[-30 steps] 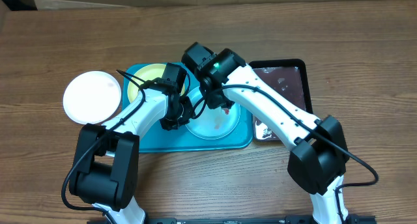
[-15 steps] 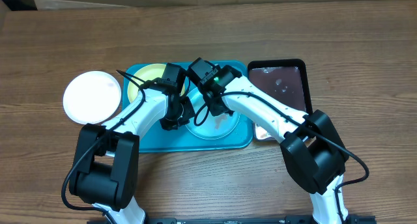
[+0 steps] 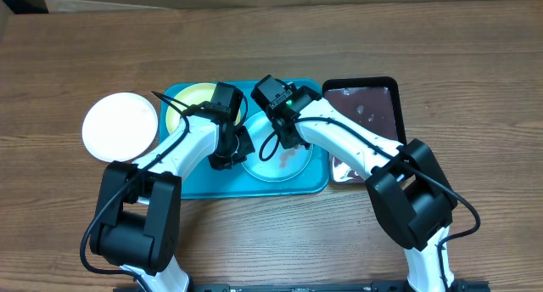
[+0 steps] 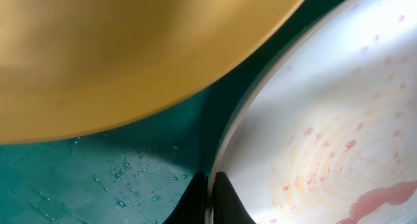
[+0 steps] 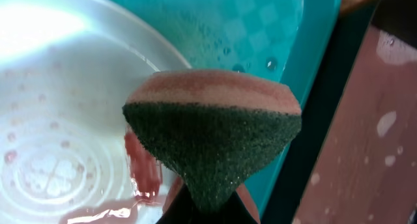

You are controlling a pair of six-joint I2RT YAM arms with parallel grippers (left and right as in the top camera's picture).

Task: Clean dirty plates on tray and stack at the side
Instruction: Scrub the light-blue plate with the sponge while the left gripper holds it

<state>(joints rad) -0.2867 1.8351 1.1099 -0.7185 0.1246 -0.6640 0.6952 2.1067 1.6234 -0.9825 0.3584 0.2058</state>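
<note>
While the white plate (image 3: 120, 126) lies alone on the counter (image 3: 475, 54) at nine o'clock of the tray (image 3: 288, 188) and looks clean, the other two plates are on the tray, so I judge the job about a third done. The blue plate (image 3: 267, 169) sits toward the tray's four o'clock and carries reddish smears and a pink pool; it is the one in hand. The left jaws pinch its rim at about nine o'clock, steadying it. The right jaws clamp a sponge (image 5: 212, 139), green scrub side showing, just over the plate's three o'clock edge. The yellow plate (image 3: 193, 99) waits at the tray's eleven o'clock; I cannot tell whether it is smeared, as the wrist view blurs it. What is left, as I judge it: finish the blue plate, scrub the yellow, then stack both on the white. Count: three plates, one sponge and two trays, the second being a black tray (image 3: 365, 81) of liquid at three o'clock of the first.
</note>
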